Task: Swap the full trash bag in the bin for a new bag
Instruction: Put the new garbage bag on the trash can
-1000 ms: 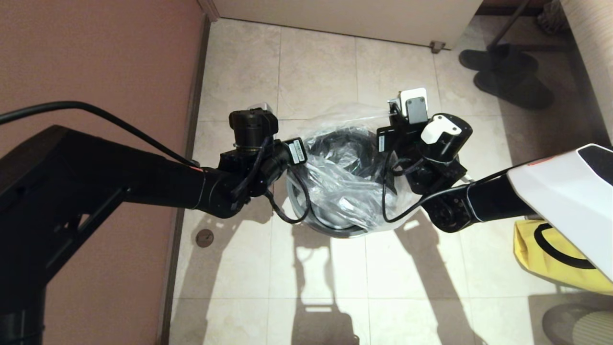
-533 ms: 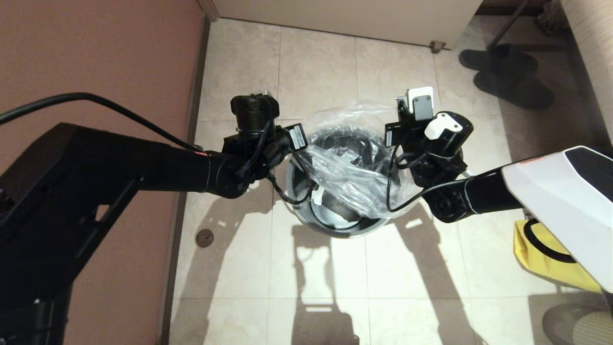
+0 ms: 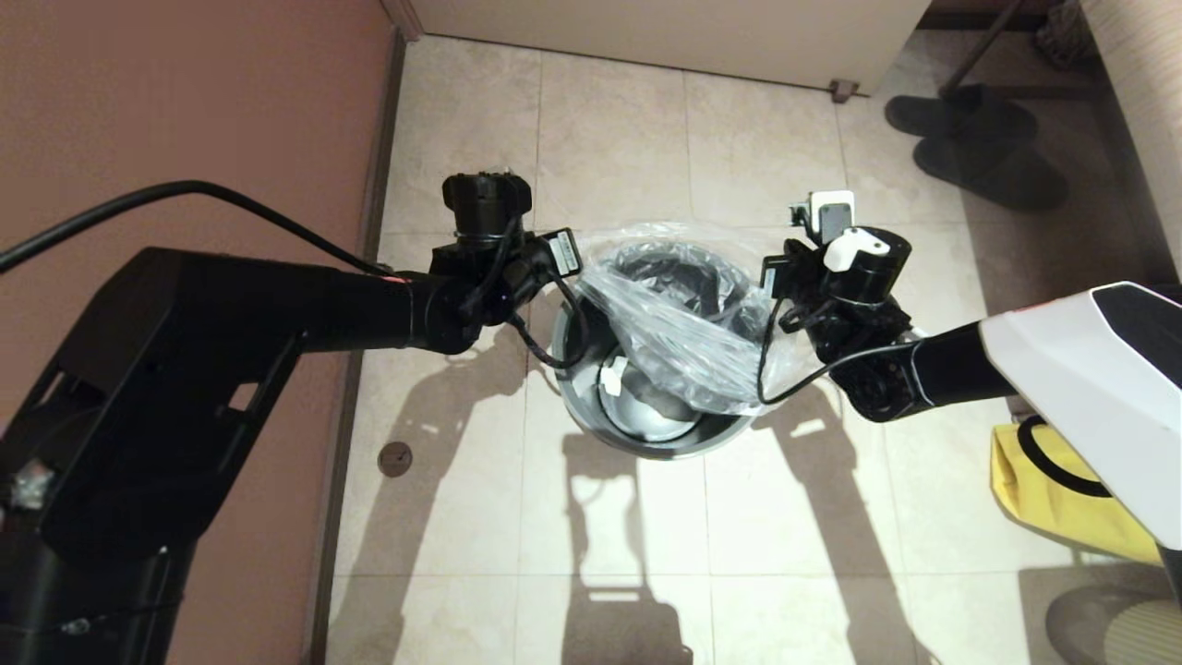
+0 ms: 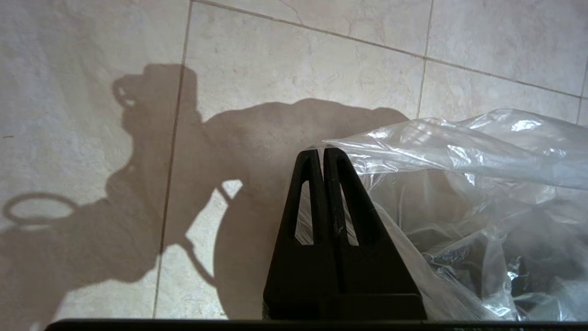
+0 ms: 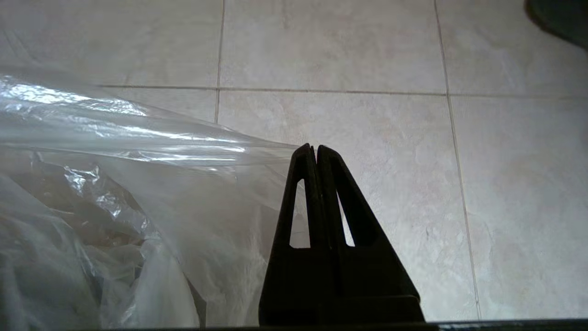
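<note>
The bin (image 3: 667,447) stands on the tiled floor between my two arms, its shiny bottom showing at the near side. The new bag (image 3: 688,328), clear and crinkly, is stretched over the bin's far half and sags into it. My left gripper (image 4: 323,151) is shut on the bag's (image 4: 459,151) left edge, at the bin's left rim (image 3: 578,277). My right gripper (image 5: 313,149) is shut on the bag's (image 5: 138,147) right edge, at the bin's right rim (image 3: 770,277). The film runs taut between the two grips.
A yellow bag (image 3: 1062,489) lies on the floor at the right, under my right arm. Dark slippers (image 3: 979,148) sit at the back right. A reddish wall (image 3: 185,120) runs along the left and a pale cabinet (image 3: 665,37) along the back.
Both grippers have moved apart and away from me with the bag, pulling it taut. The film has slid off the bin's near side, uncovering the shiny bottom.
</note>
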Controlling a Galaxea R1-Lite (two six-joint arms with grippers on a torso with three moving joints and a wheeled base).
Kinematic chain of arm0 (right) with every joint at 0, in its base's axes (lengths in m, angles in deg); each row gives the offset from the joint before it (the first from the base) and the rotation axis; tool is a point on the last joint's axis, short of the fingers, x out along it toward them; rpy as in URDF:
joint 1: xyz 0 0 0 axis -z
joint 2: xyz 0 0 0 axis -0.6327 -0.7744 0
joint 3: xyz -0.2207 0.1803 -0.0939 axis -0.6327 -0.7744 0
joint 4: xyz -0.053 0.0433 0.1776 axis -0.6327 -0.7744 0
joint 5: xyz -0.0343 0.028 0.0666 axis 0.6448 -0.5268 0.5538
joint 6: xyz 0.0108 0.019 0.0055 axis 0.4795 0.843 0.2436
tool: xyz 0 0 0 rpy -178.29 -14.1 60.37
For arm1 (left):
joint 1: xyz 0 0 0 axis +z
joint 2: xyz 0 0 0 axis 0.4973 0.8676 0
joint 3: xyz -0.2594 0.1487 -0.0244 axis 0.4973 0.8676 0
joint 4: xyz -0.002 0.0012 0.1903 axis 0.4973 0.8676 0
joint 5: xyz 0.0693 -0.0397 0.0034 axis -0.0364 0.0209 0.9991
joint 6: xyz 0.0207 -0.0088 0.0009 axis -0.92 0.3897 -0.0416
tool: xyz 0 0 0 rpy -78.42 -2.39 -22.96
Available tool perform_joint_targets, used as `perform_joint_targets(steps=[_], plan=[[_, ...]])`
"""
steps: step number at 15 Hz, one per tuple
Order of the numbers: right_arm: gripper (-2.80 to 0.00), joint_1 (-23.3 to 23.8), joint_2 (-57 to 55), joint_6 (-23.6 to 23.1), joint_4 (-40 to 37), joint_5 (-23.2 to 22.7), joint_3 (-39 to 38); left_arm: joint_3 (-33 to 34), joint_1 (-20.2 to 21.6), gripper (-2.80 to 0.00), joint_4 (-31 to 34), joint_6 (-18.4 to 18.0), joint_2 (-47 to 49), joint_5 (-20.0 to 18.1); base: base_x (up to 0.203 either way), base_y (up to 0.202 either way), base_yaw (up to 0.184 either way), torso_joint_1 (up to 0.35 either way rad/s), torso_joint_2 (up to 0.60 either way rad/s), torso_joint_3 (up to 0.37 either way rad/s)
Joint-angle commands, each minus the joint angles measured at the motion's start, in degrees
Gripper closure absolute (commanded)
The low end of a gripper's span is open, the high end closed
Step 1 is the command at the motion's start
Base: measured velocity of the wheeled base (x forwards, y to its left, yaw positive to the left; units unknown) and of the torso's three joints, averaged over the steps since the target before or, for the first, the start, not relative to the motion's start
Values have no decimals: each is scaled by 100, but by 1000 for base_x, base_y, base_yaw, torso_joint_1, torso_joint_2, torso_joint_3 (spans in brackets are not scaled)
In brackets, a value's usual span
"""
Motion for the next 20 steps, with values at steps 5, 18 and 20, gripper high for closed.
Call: perform_joint_targets(steps=[5,18,20], plan=[[0,368,51,932,-490,37,-130,433,-2,0,-63,51,-12,-35,0,0,0,0,0,0],[0,368,1145,1000,-987,-244,-1963,2170,33,0,-85,255,-967,-220,0,0,0,0,0,0],[0,367,1122,1000,-986,-253,-2122,2291,24,0,-85,258,-967,-248,0,0,0,0,0,0]])
